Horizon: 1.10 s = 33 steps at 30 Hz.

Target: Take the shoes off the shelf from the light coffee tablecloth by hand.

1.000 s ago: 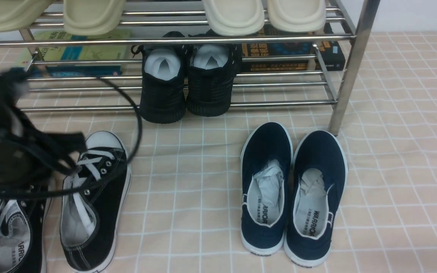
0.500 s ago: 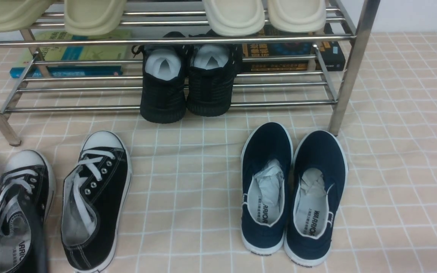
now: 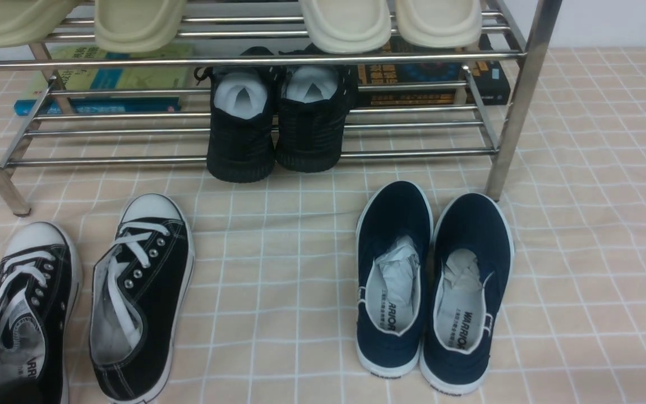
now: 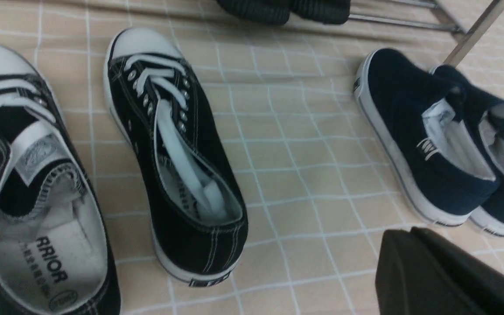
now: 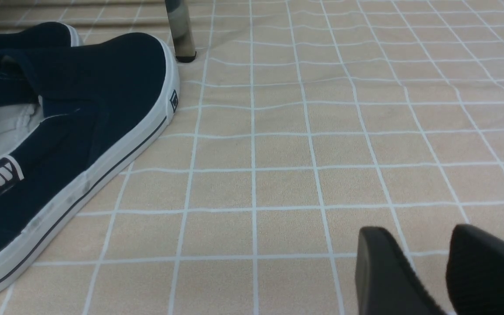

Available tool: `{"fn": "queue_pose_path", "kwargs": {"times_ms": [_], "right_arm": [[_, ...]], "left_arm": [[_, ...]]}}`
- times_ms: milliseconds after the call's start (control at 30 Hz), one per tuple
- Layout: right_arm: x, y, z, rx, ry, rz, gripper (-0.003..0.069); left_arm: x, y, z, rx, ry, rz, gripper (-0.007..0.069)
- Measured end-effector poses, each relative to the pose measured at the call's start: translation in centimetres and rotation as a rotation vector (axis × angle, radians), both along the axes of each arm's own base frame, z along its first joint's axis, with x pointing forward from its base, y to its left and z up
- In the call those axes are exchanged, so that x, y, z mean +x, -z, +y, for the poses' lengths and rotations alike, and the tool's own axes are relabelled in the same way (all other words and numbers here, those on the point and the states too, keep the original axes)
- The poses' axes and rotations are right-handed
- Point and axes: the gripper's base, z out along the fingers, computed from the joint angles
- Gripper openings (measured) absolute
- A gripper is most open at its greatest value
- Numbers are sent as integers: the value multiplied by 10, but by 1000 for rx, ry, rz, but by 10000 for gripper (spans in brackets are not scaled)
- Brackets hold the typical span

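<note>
Light coffee tablecloth (image 3: 300, 314) spread wide; shelf (image 3: 255, 59) at its far edge. The shoes (image 3: 138, 297) lie off it on the cloth, left side, long axes toe-to-shelf. Left gripper (image 4: 449, 280) nearer, shoes beside it, shut. Right gripper (image 5: 444, 271) well apart, narrow gap, holding nothing

- I see the shoes (image 3: 141, 292) in matt black canvas, with smooth white rubber toe caps, flat white laces and shiny metal eyelets.
- The shelf (image 3: 255, 59) looks like polished chrome tubing, mirror-bright.
- The light coffee tablecloth (image 3: 581, 252) is soft matt woven cloth, slightly wrinkled.
- The navy slip-ons (image 3: 435, 280) are matt fabric, stuffed with crumpled paper.
- The right gripper (image 5: 427, 267) fingers look like matt black plastic.
</note>
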Motion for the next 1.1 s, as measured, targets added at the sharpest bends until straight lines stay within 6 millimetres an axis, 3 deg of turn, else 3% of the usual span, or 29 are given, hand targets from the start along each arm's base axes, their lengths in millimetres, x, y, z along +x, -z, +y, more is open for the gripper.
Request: {"fn": "queue_pose_path", "kwargs": {"times_ms": [467, 833, 1100], "right_arm": [[0, 0, 0, 0, 0, 0, 240], [0, 0, 0, 0, 0, 0, 240], [0, 0, 0, 0, 0, 0, 240]], "left_arm": [[10, 5, 0, 4, -21, -116, 22], [26, 61, -1, -27, -84, -188, 33], [24, 85, 8, -5, -209, -172, 39]]}}
